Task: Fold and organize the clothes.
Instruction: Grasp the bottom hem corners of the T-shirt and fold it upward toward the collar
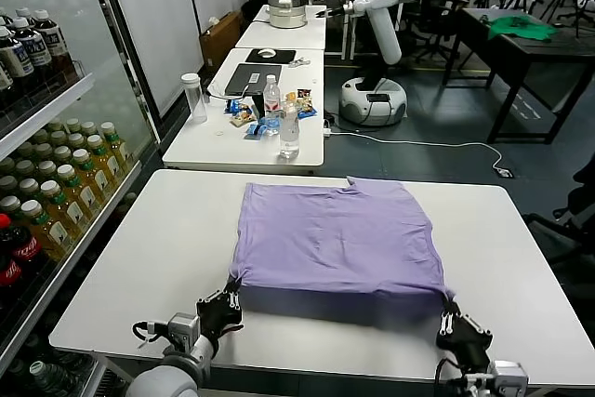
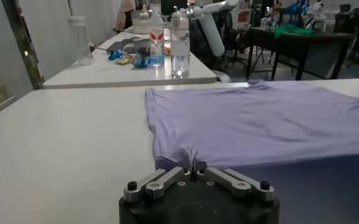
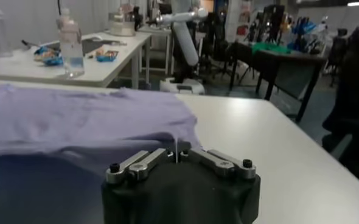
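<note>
Your left end effector (image 1: 226,307) sits at about 7 o'clock on the worktop (image 1: 139,258), near edge, clamped tight on the shirt's (image 1: 339,234) near left corner. In the left wrist view the end effector (image 2: 193,165) has a small peak of lavender cloth pinched between the closed fingers (image 2: 167,178).

Your right end effector (image 1: 453,318) is at about 5 o'clock, near edge, closed on the shirt's near right corner. The right wrist view shows that end effector (image 3: 178,157) with a thin fold of cloth caught at the closed fingers (image 3: 144,162).

The shirt lies at the worktop's centre, spread mostly flat. Its near edge is raised a little between the two grips, with a shadow under it. A sleeve or collar bump shows at the far edge, about 12 o'clock.

Beyond, at 12 o'clock, a second white table (image 1: 214,141) carries two clear bottles (image 1: 289,129), a laptop (image 1: 252,78), snack packets (image 1: 244,116) and a tall clear cup (image 1: 193,97).

At 9 o'clock stands a drinks fridge (image 1: 51,183) full of bottles.

Far off at 1 o'clock is a white robot (image 1: 374,34). At 2 o'clock a dark table (image 1: 521,48) holds a green cloth (image 1: 521,27).
</note>
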`<state>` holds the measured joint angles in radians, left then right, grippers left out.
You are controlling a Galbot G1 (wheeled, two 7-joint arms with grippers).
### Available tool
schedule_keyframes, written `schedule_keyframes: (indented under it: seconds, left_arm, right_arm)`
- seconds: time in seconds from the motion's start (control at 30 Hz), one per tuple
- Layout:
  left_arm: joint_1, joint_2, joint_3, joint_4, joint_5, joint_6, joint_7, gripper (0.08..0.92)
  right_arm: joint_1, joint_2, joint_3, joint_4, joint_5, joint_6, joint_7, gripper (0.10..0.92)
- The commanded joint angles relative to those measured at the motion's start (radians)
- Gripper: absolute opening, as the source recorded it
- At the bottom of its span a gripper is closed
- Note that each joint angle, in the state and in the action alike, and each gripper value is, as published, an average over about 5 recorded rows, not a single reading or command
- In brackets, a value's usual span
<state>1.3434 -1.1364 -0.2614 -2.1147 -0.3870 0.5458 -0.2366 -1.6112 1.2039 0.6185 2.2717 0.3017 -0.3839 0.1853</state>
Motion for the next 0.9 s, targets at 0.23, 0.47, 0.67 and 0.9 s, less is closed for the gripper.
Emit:
schedule_keyframes:
  seconds: [0.23,0.47,0.67,0.9]
  left_arm:
    - [-0.160,0.040,0.029,0.116,0.012,0.004,0.013,0.094]
    - [-0.264,0.044,0.097,0.223,0.058,0.001,0.024,0.094]
    - [-0.335,0.029,0.137,0.301,0.124,-0.011,0.034,0.094]
    - [-0.371,0.018,0.154,0.355,0.160,-0.023,0.034,0.094]
  right_arm:
    - [0.318,-0.137,-0.027,-0.216,0.015,-0.059,-0.024,0.118]
    - [0.404,-0.159,-0.072,-0.318,0.006,-0.080,-0.035,0.118]
    - [0.429,-0.148,-0.109,-0.359,-0.026,-0.089,-0.040,0.118]
    - [0.415,-0.127,-0.128,-0.368,-0.057,-0.095,-0.044,0.120]
